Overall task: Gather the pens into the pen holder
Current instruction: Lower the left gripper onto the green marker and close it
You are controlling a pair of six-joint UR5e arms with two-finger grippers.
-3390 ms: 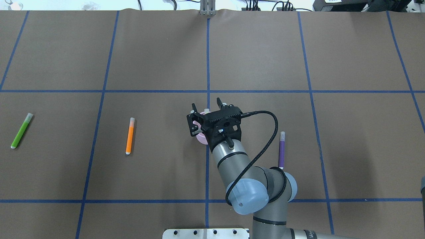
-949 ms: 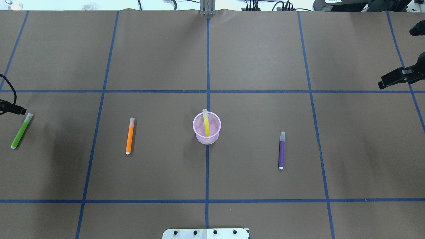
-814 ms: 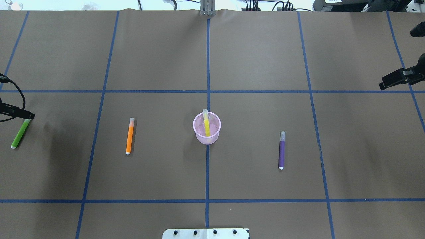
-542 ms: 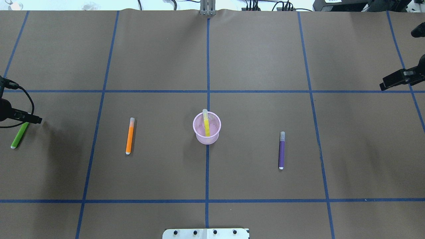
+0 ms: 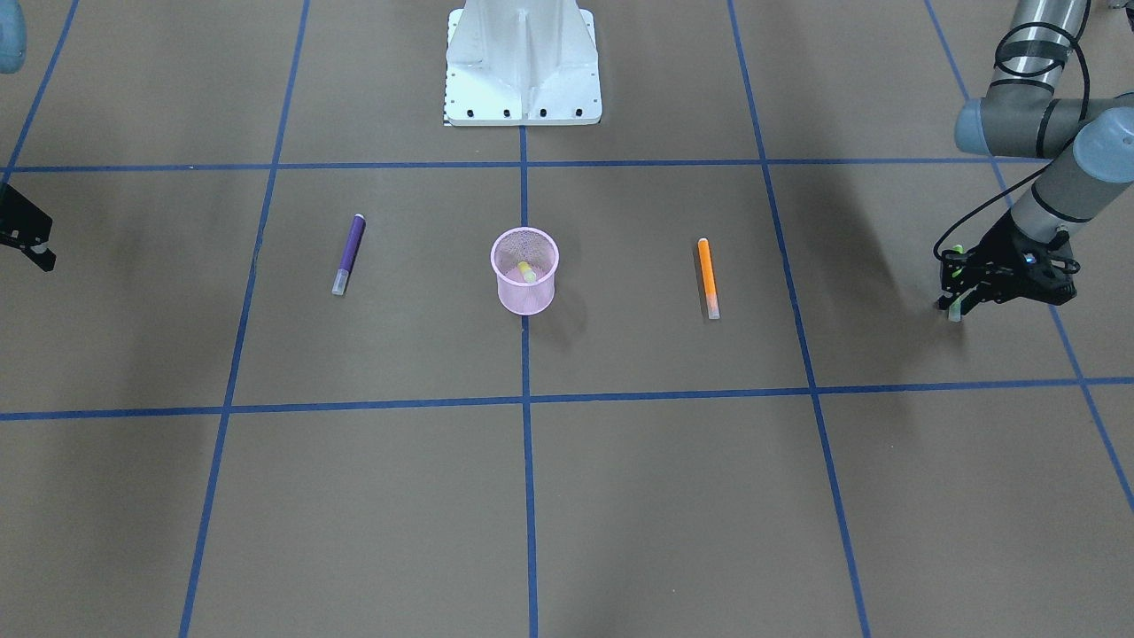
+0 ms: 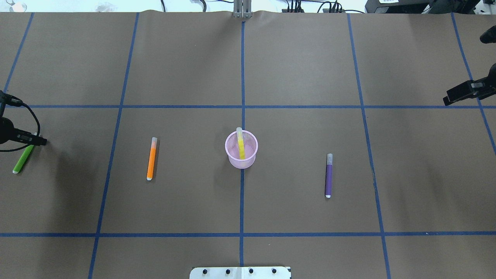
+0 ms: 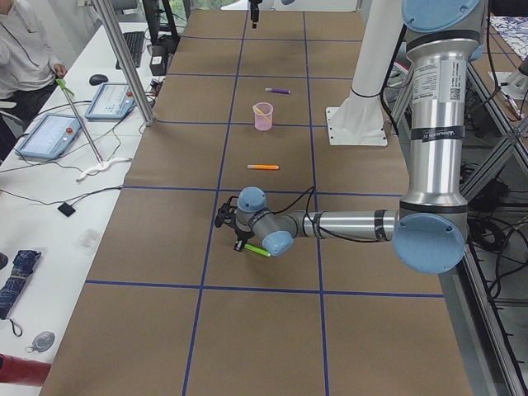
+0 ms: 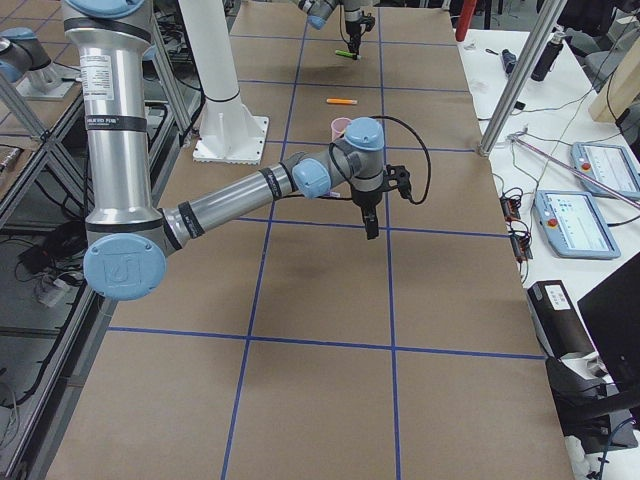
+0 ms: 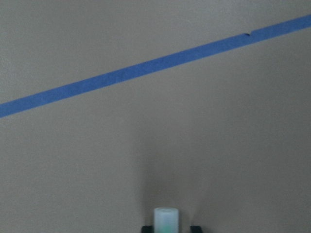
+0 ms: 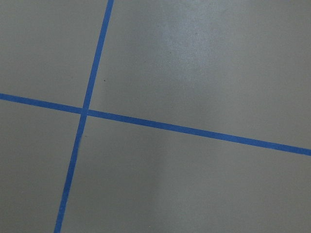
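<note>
The pink mesh cup (image 6: 232,157) stands mid-bench (image 6: 310,58) with the yellow pen (image 6: 241,147) leaning inside it. The orange pen (image 6: 151,159) lies to its left and the purple pen (image 6: 328,176) to its right, both flat and well apart from the cup. At the far left the green pen (image 6: 21,161) lies flat. The left claw (image 5: 957,301) sits low over its cap (image 9: 166,219), fingers close on either side, but I cannot tell whether they pinch it. The right claw (image 6: 447,100) hangs at the bench's right edge. Whether it is open or closed I cannot tell.
</note>
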